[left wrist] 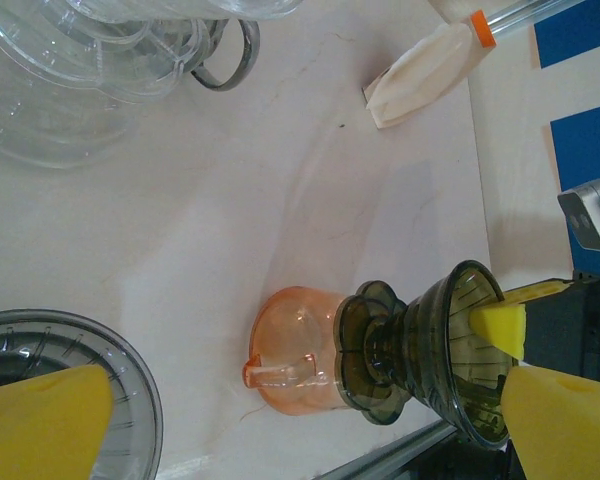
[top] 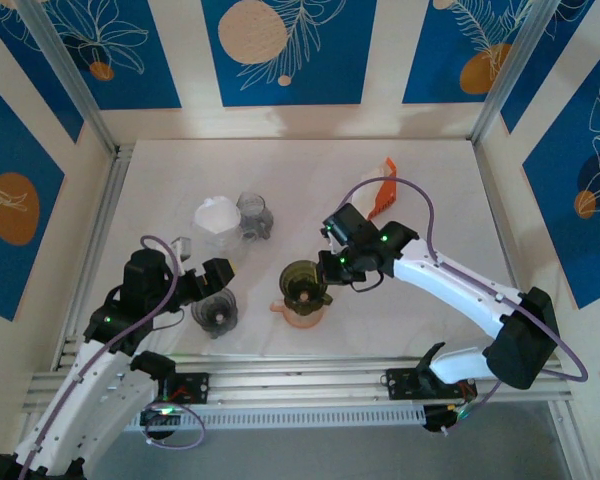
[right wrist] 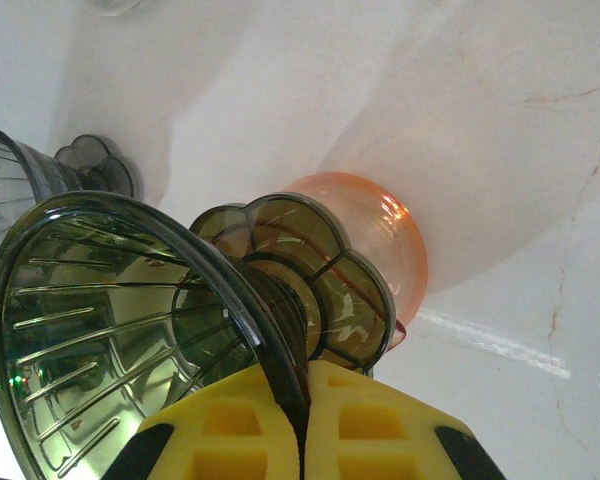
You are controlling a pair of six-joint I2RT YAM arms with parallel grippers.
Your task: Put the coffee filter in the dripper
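Note:
The white paper coffee filter [top: 217, 217] lies on the table at the back right, apart from both grippers. A dark olive dripper [top: 305, 283] sits on an orange cup [top: 300, 312] near the table's middle. My right gripper [top: 327, 264] is shut on this dripper's rim, one pad inside the cone and one outside. Up close, the right gripper [right wrist: 302, 420] pinches the thin rim of the dripper [right wrist: 130, 320] above the orange cup [right wrist: 380, 240]. My left gripper [top: 208, 280] stands open with nothing between its fingers, just left of the dripper [left wrist: 450, 350] and the cup [left wrist: 295, 350].
A grey dripper [top: 215, 312] stands right under the left gripper. A clear dripper [top: 253, 215] sits at the back left. A clear packet with an orange edge holds the filter at the back right. Metal frame rails border the table.

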